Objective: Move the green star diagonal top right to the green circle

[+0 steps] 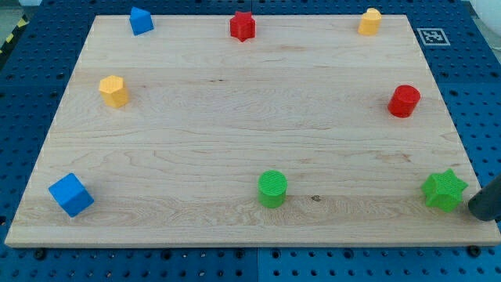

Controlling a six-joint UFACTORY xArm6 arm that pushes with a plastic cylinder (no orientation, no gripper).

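A square black-and-white marker tag (433, 36) with no readable words sits at the board's (235, 125) top right, while my bare-rod tip (476, 208), gripping nothing, sits just right of the green star (444, 190), with no clear long axis, well right of the green circle (272, 188).

Only my tip (479, 213) showed at the right edge; rod end was dark, near-black, rounded, matte; no markings discernible.
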